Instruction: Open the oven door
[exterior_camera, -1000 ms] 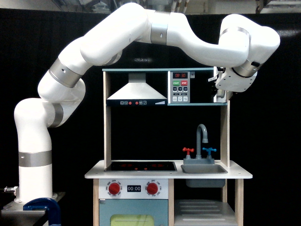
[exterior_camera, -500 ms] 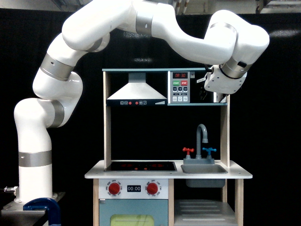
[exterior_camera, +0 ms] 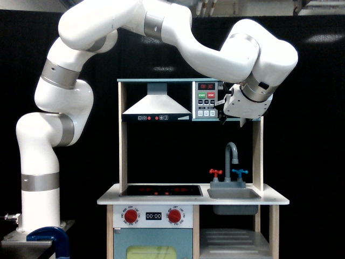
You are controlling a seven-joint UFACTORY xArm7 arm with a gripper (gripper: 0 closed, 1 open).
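The toy microwave sits on the top shelf, and its keypad panel [exterior_camera: 205, 100] with a red display shows to the right of the hood. The arm's white wrist [exterior_camera: 249, 97] hangs in front of the microwave's right part and hides the oven door, so I cannot see how the door stands. My gripper [exterior_camera: 223, 114] shows only as small dark parts at the wrist's lower left, just right of the keypad. Its fingers are open and do not grip the door handle.
A grey extractor hood [exterior_camera: 156, 105] fills the shelf's left half. Below are the hob [exterior_camera: 160, 190], the sink [exterior_camera: 233, 193] with a grey tap [exterior_camera: 232, 156], and the larger blue-grey door [exterior_camera: 152, 249] with a yellow window. Wooden posts [exterior_camera: 257, 162] frame the kitchen.
The wrist has moved left and slightly down, from the right post across the microwave front to beside the keypad. The dark opening seen earlier is now covered.
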